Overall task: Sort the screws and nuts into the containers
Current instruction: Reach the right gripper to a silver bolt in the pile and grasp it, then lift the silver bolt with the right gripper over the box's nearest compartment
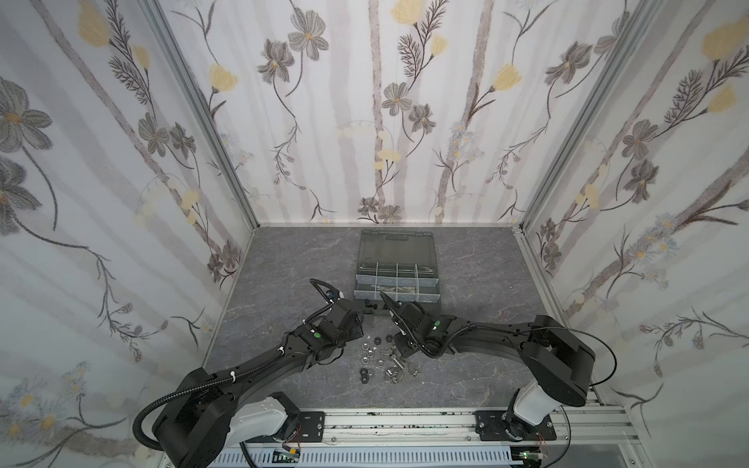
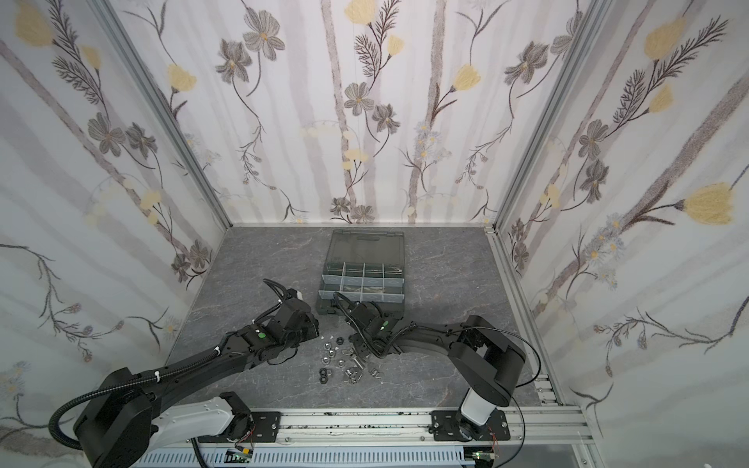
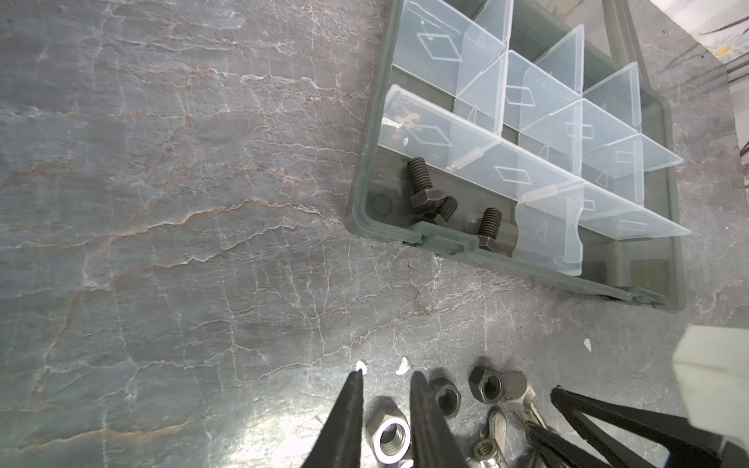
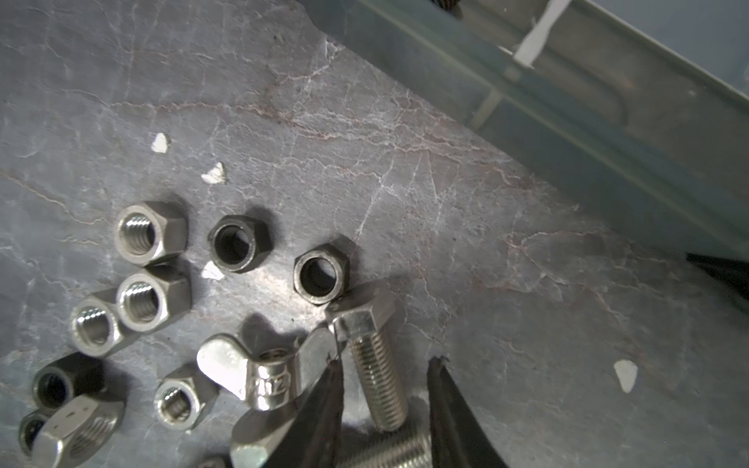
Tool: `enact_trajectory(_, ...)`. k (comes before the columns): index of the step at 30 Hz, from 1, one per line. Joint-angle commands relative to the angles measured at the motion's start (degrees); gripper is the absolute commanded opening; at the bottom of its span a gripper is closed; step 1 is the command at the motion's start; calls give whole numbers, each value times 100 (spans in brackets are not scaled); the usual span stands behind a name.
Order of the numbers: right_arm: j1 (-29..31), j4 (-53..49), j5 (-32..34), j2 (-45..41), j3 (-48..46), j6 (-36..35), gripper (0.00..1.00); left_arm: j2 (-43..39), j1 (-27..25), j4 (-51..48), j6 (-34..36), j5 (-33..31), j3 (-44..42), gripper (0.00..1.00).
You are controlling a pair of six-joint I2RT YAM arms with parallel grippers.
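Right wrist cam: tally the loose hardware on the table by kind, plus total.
Silver hex nuts: 5
Black nuts: 4
Silver wing nuts: 1
Silver bolts: 2, one partly hidden by a finger
Total: 12. A piece cut off at the frame edge is not counted.

Your worktop (image 1: 283, 259) is grey, marble-veined. Just beyond both end effectors the organiser case (image 1: 397, 267) lies open on it. Beneath and between them lie loose nuts (image 4: 150, 235), a silver bolt (image 4: 375, 364) and white flecks (image 4: 160, 142).
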Motion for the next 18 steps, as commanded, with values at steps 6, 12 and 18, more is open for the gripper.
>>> enact_trajectory(6,52,88,172,236,50,-39,31,15,-4,35,-43,-108,12,24)
enact_trajectory(12,97,72,226,253,55,-49,21,49,4,35,-34,-98,63,24)
enact_trajectory(18,79,13,320,-119,76,-191,16,102,3,35,-37,-65,95,24)
